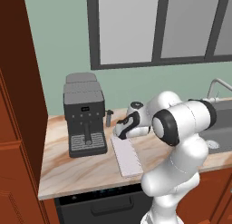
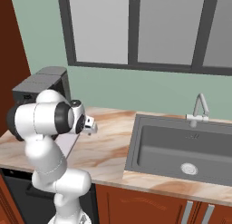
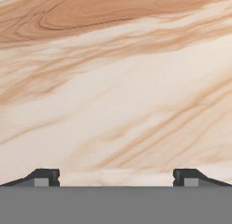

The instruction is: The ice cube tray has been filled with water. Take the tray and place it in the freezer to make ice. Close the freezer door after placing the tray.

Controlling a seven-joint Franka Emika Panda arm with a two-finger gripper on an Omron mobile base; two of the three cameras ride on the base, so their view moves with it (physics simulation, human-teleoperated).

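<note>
Hovering over the marbled bench, the pincer has its jaws spread wide with nothing between them; hand view shows both dark fingertips far apart above bare marble. Ice cube tray lies flat on the bench just right of the black coffee machine, its far end just under or beside the pincer, exact gap hard to tell. In the right base view a sliver of the tray shows behind the arm. Judged handling: thin, flat, probably stiff plastic, light itself but carrying water, so it needs to stay level; any tilt or jerk likely spills. Slick surface and low profile mean little to bite on; best hold is probably across the short width on the long edges near the middle, or pinching one rim, keeping it balanced. An end grip risks sagging and tipping. Water inside the tray cells can't be made out; the grid is faint. Sink sits well apart to the right, basin looks dry and bare apart from the drain, faucet behind it.
</note>
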